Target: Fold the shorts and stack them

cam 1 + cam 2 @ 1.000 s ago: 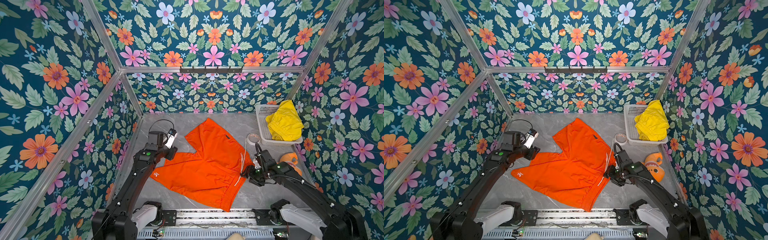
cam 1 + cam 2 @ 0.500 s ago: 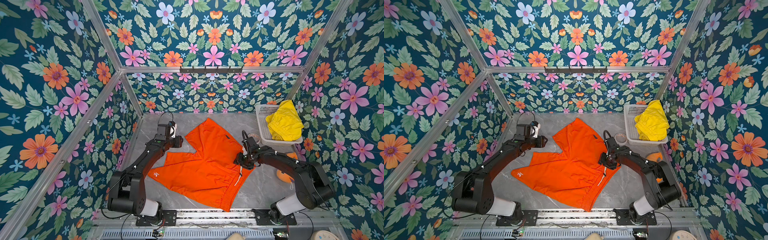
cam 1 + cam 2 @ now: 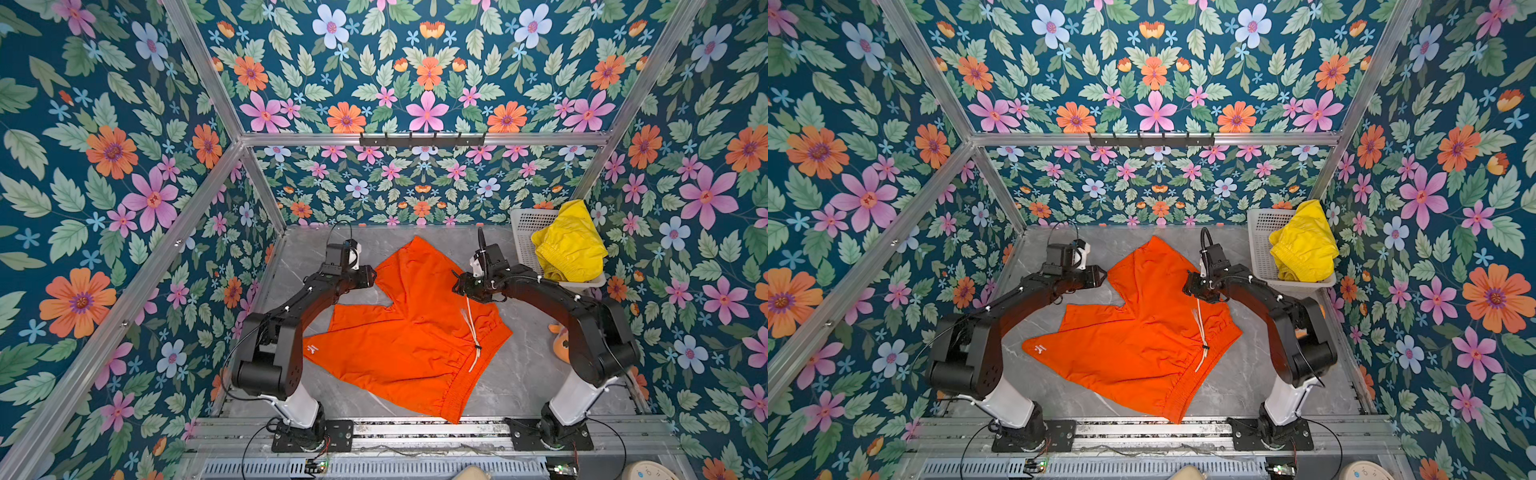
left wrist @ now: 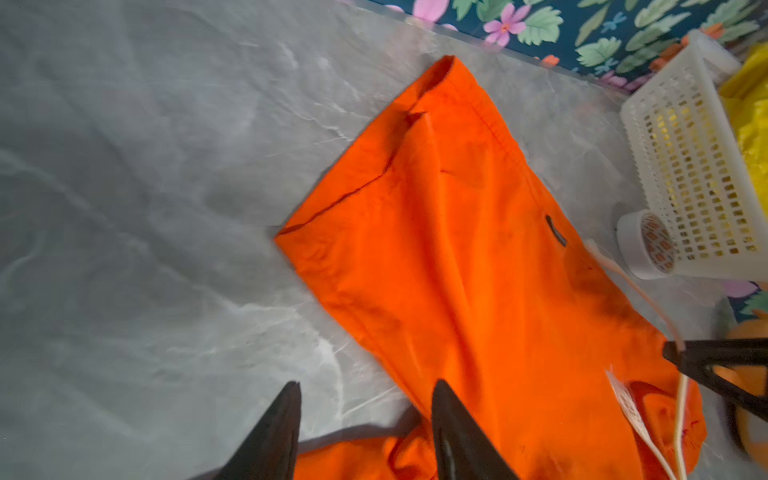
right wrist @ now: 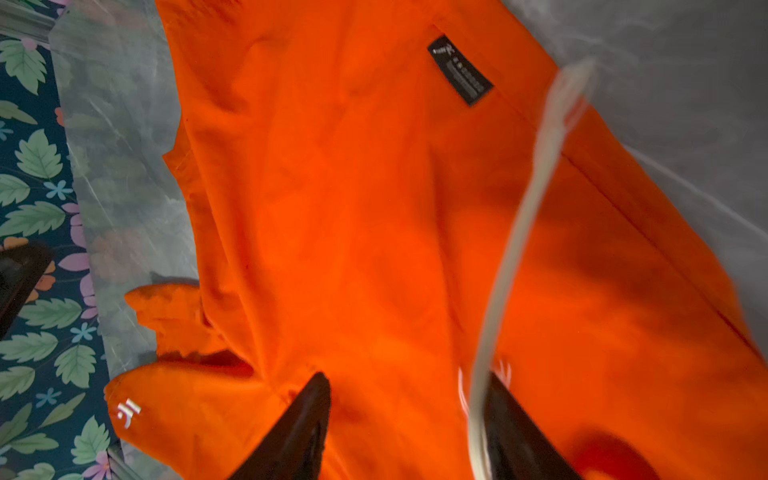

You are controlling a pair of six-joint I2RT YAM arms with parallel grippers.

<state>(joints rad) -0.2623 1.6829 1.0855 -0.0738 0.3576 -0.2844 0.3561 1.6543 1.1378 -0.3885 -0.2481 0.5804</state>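
The orange shorts [image 3: 407,332] [image 3: 1142,332] lie spread flat on the grey table, with the whitish drawstring [image 3: 471,328] across the waistband side. My left gripper [image 3: 374,276] [image 4: 365,386] is open at the left edge of the far leg, one finger over bare table and the other over orange fabric [image 4: 457,270]. My right gripper [image 3: 456,286] [image 5: 407,376] is open low over the shorts' right side, and the drawstring [image 5: 536,187] runs past one finger. The yellow shorts [image 3: 569,245] [image 3: 1304,245] sit bunched in the basket at the back right.
A white mesh basket [image 3: 523,232] stands against the back right corner, with a roll of tape [image 4: 640,245] beside it. An orange plush toy [image 3: 559,340] shows partly behind the right arm. Floral walls close in the table on three sides.
Both arms have reached further back. The left gripper came in to the far leg's edge, and the right gripper moved up along the shorts' right side, with the drawstring running past one finger.
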